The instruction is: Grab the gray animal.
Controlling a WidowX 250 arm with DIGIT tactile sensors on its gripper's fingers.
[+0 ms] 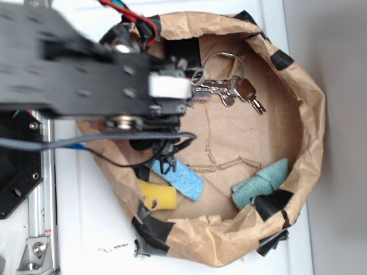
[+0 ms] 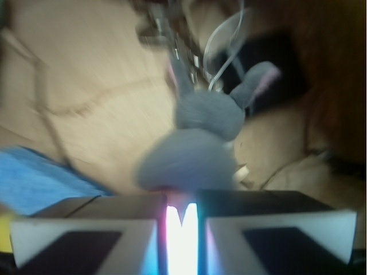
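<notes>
Here, pincer (image 2: 182, 220) clamped, gray animal (image 2: 198, 143) pinched

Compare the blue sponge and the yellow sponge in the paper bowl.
The blue sponge is a long, flat, solid strip; the yellow sponge is shorter, blockier and has holes in it. The blue one lies diagonally toward the bowl's middle; the yellow one sits lower, against the paper wall. They touch at one end, and both lie loose, ungripped.
</notes>
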